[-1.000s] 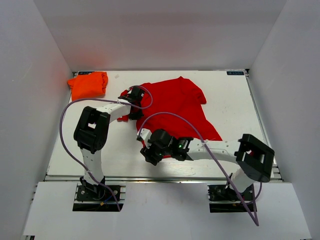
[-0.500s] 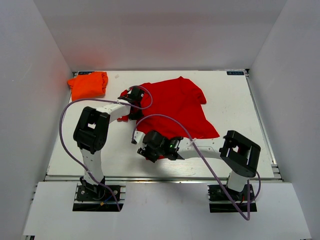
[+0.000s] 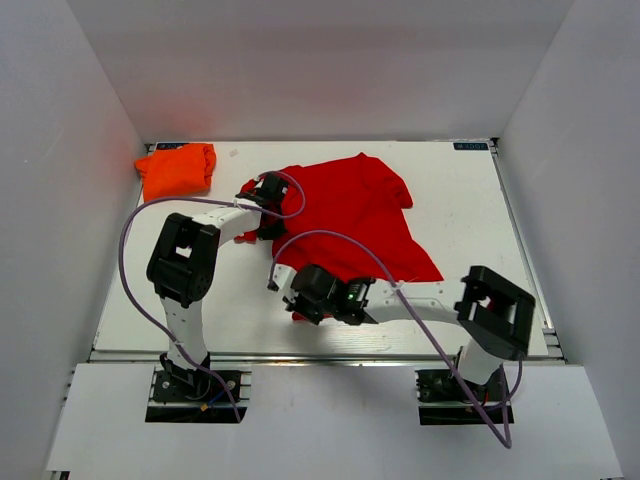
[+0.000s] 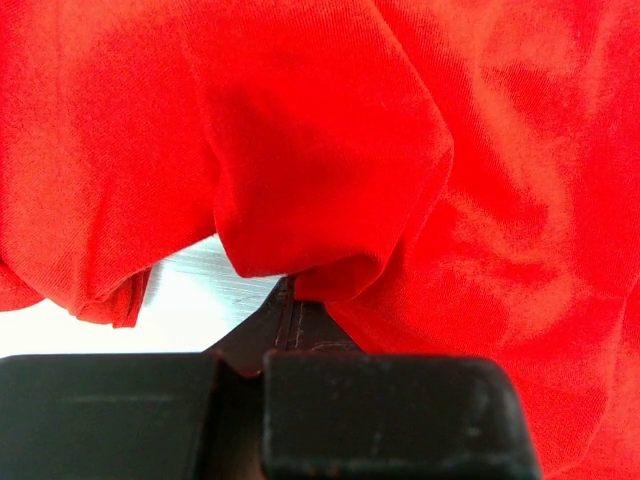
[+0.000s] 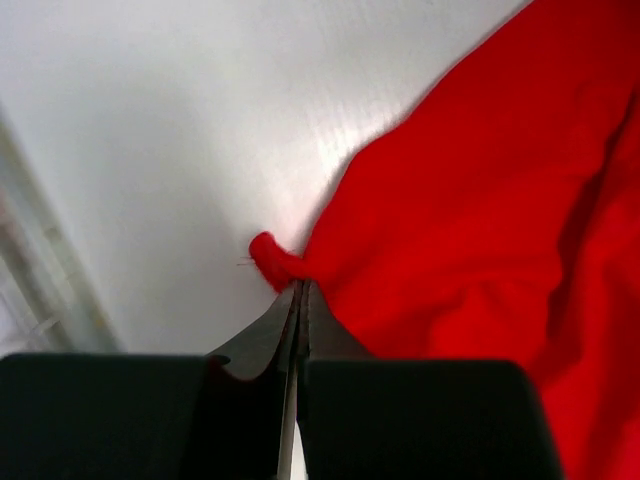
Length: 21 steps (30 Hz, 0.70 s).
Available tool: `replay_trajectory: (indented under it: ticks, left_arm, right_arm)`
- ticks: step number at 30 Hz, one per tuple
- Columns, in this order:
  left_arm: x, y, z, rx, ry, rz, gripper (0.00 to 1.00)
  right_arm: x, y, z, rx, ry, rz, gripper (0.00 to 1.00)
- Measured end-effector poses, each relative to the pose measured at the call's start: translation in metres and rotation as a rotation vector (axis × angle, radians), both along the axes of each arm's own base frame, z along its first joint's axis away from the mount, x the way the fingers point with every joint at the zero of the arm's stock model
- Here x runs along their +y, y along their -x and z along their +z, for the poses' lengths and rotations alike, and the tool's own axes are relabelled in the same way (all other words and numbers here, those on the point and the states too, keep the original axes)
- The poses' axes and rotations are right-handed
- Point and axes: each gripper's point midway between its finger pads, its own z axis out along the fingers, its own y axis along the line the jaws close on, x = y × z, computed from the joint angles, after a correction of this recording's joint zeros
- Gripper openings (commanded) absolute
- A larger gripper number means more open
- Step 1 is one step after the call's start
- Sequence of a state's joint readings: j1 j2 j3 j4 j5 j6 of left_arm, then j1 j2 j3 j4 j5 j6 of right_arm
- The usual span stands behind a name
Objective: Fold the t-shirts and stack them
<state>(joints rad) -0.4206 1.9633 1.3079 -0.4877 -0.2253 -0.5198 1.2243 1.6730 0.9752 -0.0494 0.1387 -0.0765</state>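
Red cotton fills the middle of the white table [image 3: 470, 200]: the red t-shirt [image 3: 360, 215] lies unfolded and rumpled, reaching from near the far edge down toward the front, with its lower part pulled into a point at the near left. Well apart from it, in the far-left corner of the table, the orange t-shirt [image 3: 177, 169] sits as a compact bundle. Both of the 2 arms reach in to the red shirt's left side. The left gripper [image 4: 290, 305] is at the shirt's left edge; in the left wrist view its jaws are pressed together and pinch a soft fold of red fabric, which bulges and drapes over the tips, with a strip of bare table showing to the lower left. The right gripper [image 5: 300, 295] is at the shirt's near-left corner, close to the table's front edge; in the right wrist view its jaws are closed tight on the cloth, and 1 small twisted nub of red pokes out just past the tips against the white surface. A purple cable [image 3: 130, 270] loops away from each arm.
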Motion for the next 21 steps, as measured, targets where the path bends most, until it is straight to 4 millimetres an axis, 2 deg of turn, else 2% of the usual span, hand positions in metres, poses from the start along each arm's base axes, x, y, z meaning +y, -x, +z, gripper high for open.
replay_trajectory:
  ticks: [6, 9, 12, 15, 17, 19, 21]
  left_arm:
    - [0.002, 0.0, 0.0, 0.018, -0.011, 0.005, 0.0]
    - [0.002, 0.001, -0.001, 0.036, -0.018, 0.004, 0.0]
    - [0.003, 0.003, -0.001, 0.052, -0.02, 0.007, 0.0]
    - [0.004, 0.004, -0.001, 0.059, -0.017, 0.008, 0.0]
    - [0.004, 0.005, -0.001, 0.064, -0.013, 0.009, 0.0]
    - [0.004, 0.005, -0.001, 0.066, -0.008, 0.012, 0.0]
    - [0.006, 0.004, -0.001, 0.061, -0.008, 0.016, 0.0]
  right_arm:
    - [-0.011, 0.04, 0.045, 0.064, -0.157, 0.073, 0.0]
    - [-0.024, 0.053, 0.056, 0.08, -0.214, 0.071, 0.0]
    - [-0.038, 0.054, 0.052, 0.086, -0.227, 0.031, 0.0]
    - [-0.049, 0.055, 0.036, 0.098, -0.199, -0.008, 0.01]
    - [-0.053, 0.058, 0.024, 0.117, -0.172, -0.024, 0.08]
    - [-0.053, 0.062, 0.013, 0.142, -0.145, -0.021, 0.1]
    - [-0.052, 0.081, 0.001, 0.211, -0.112, 0.021, 0.21]
